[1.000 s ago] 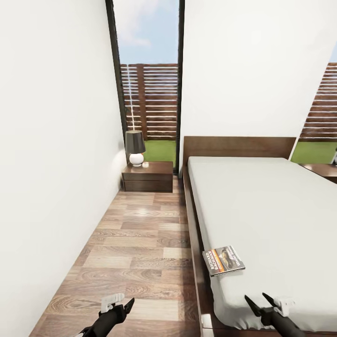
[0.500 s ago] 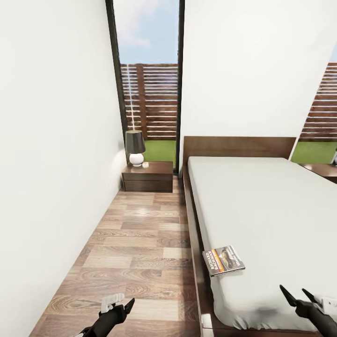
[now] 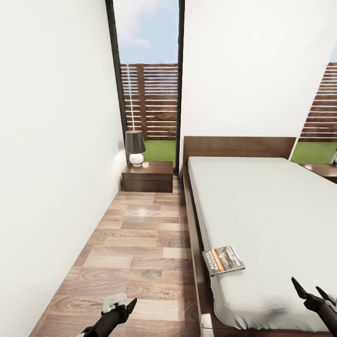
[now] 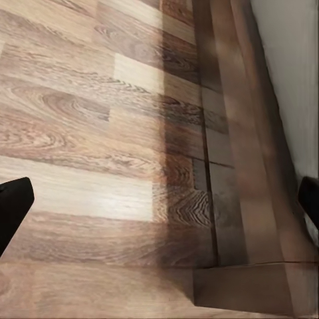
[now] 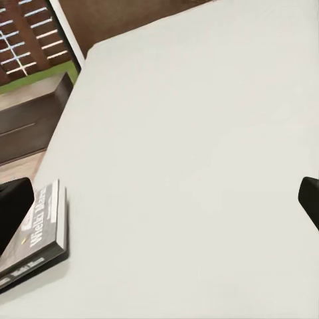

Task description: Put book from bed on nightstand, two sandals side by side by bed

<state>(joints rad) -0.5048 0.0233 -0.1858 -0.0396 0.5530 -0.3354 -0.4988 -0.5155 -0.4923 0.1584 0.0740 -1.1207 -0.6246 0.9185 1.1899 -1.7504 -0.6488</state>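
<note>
Rightward-shifted right tool (image 3: 312,293) hovers open, book (image 3: 223,260) to its left.

A black-shaded lamp (image 3: 135,148) stands before a slatted fence (image 3: 150,100)

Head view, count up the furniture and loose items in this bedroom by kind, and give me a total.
Beds: 1, the bed
Nightstands: 2, the nightstand beside the lamp and another nightstand at the bed's far side, cut off by the frame edge
Lamps: 1, the lamp
Books: 1, the book near the mattress edge
Total: 5
</note>
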